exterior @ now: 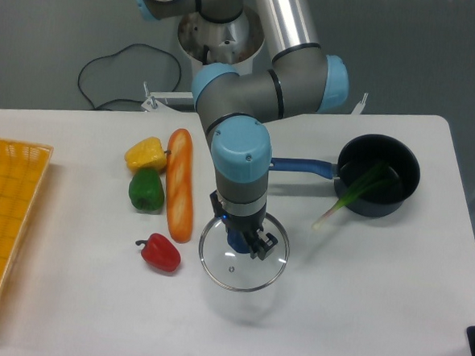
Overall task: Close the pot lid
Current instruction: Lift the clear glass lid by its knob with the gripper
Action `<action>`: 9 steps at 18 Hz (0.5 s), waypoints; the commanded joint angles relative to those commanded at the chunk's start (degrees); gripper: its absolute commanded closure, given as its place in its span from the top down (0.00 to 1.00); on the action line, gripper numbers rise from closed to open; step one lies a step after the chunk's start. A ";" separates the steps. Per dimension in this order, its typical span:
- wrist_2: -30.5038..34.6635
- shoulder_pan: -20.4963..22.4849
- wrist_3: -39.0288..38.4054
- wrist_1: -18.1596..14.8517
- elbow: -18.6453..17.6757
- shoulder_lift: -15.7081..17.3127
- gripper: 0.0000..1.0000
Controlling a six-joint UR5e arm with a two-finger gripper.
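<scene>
We see the gripper [244,241] pointing straight down over the pot lid [242,262], its fingers around the blue knob; they have clamped it. The lid hangs above the white table [358,314], well apart from the pot [377,186]. The pot stands open at right, 1 green onion [351,197] leaning over its rim.

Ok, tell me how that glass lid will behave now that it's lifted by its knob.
The pot lid looks like rigid glass, so probably fragile if dropped. Held only at its blue knob, it may tilt. Its metal rim could slide on the smooth table if set down.
</scene>
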 joint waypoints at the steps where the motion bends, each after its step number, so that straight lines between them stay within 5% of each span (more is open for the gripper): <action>1: -0.09 0.00 0.00 -0.09 0.00 0.00 0.45; 9: -1.23 0.09 -1.85 -1.41 1.41 2.28 0.45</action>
